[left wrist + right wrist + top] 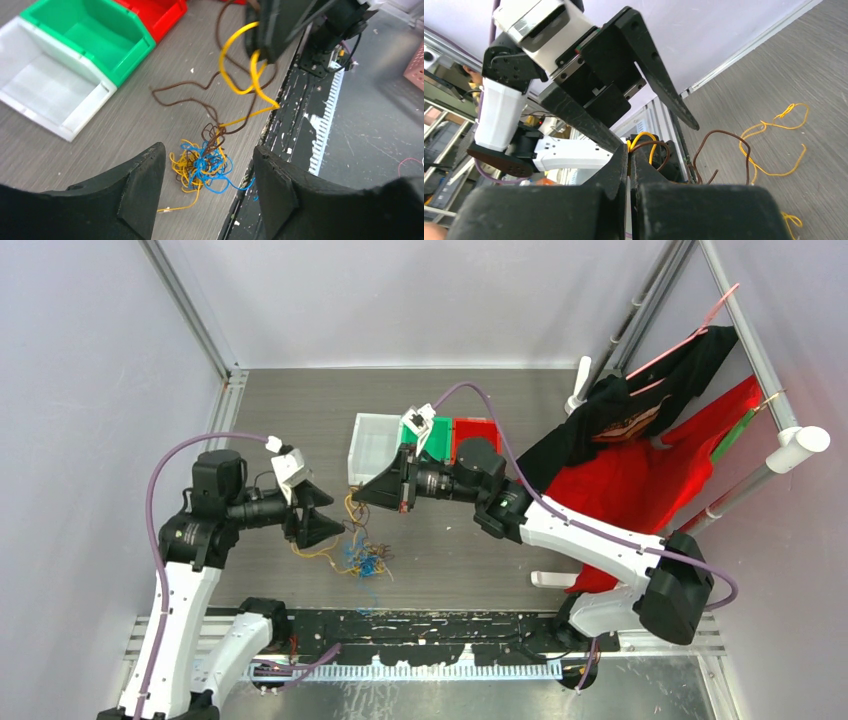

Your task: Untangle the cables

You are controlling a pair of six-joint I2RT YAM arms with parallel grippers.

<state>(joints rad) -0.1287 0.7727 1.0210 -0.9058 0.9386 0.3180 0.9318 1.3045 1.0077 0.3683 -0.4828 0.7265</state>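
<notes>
Grey woodgrain table (450, 540) carries everything. At its far side sit three bins, white (45, 95), green (90, 30) and red (160, 12); no wire shows in them (the red one is mostly out of view). With jaws spread wide, the left gripper (207, 150) hovers over the cables (202, 167), knotted on the table near its front edge. Jaws pressed together, the right gripper (629, 155) pinches a yellow and a brown strand running up from the knot. They look light, springy, snag-prone; a free loop beside the knot seems the best hold.
</notes>
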